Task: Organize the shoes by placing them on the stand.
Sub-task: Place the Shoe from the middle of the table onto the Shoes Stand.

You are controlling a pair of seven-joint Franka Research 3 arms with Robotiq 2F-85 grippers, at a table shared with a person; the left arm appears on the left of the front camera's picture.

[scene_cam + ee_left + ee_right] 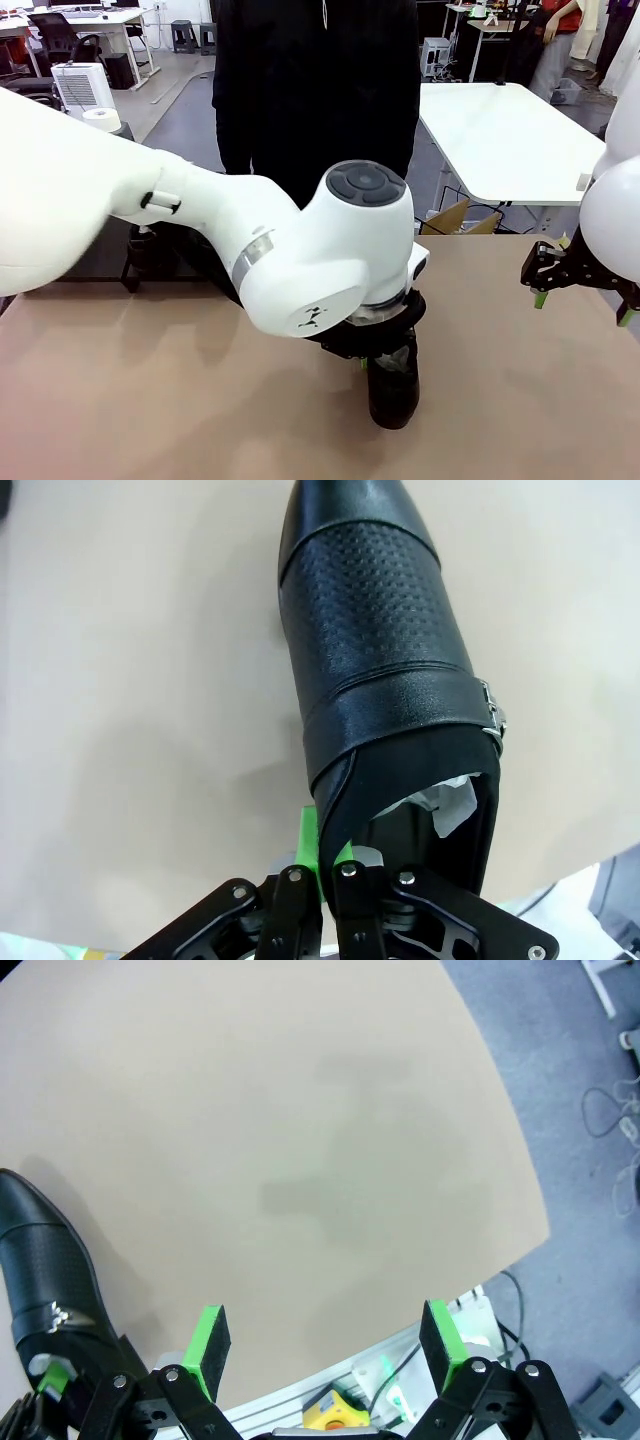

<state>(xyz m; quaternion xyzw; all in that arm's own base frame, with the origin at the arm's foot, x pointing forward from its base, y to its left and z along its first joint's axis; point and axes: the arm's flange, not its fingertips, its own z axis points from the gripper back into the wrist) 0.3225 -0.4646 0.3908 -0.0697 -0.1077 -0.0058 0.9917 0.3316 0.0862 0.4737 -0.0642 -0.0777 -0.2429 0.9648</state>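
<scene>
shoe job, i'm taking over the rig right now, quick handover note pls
Left gripper: shut on the heel rim of a black shoe, which sits on the tan table near the middle.
Right gripper: open, holding nothing, hovering over bare table at the right side.
A person stands at the far side of the table.
Done: one shoe gripped; at least one already on the stand.
Left: carry this shoe to the stand.

Workshop room, grey floor — tan worktop in the foreground.
Worktop [150, 400] matte tan; white table [500, 140] beyond on the right, cardboard box [455, 218] beneath its near edge; white appliance [78, 85] and paper roll [100, 120] far left — desks and stools behind.
</scene>
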